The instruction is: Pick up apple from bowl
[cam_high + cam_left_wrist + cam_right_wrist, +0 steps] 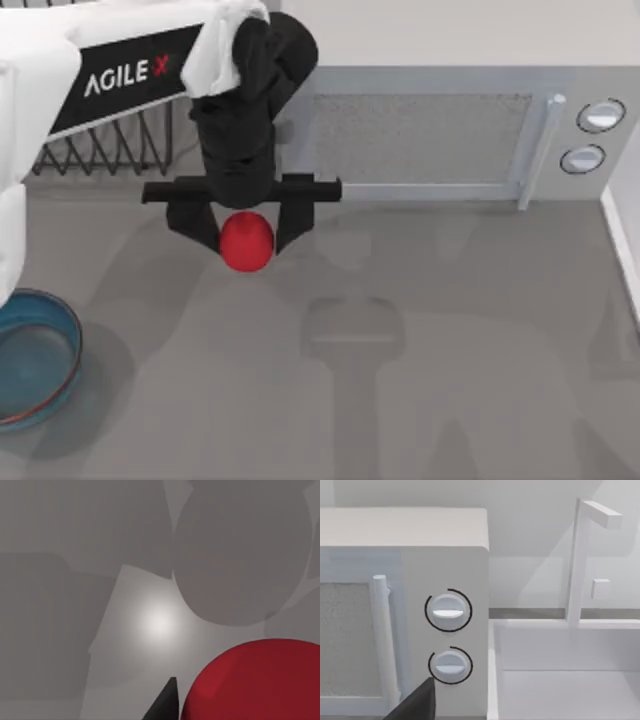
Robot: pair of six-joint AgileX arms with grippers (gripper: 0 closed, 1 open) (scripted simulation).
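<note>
- Between the two dark fingers [187, 222] of the left end effector [245, 235] sits the apple [245, 243], a plain red ball clamped on both sides and hanging over the grey worktop [400, 380], in front of the microwave's left end.
- From the left wrist view the apple [255, 680] bulges large and close, with one black fingertip [165, 705] just beside it and the worktop [75, 580] below, crossed by soft shadows.
- Well apart from the apple, at the top view's left edge, the shallow blue bowl [35, 360] rests on the worktop with its thin reddish lower rim showing; nothing lies inside it.
- Above the end effector the left arm [120, 70] reaches in from the upper left, white with a black band lettered AGILE X.
- Behind that arm a black wire rack [110, 145] stands against the back of the worktop.
- Along the back runs the microwave [420, 135], its door shut, with a pale bar handle [535, 150] and two round knobs [590, 135] at its right end.
- From the right wrist view the same knobs [448, 637] and handle [382, 640] appear close, beside a white sink [560, 670] with a tall faucet [580, 555]; a dark finger [417, 705] of the right end effector juts in at the edge, and I cannot tell whether that one is apart or together.
</note>
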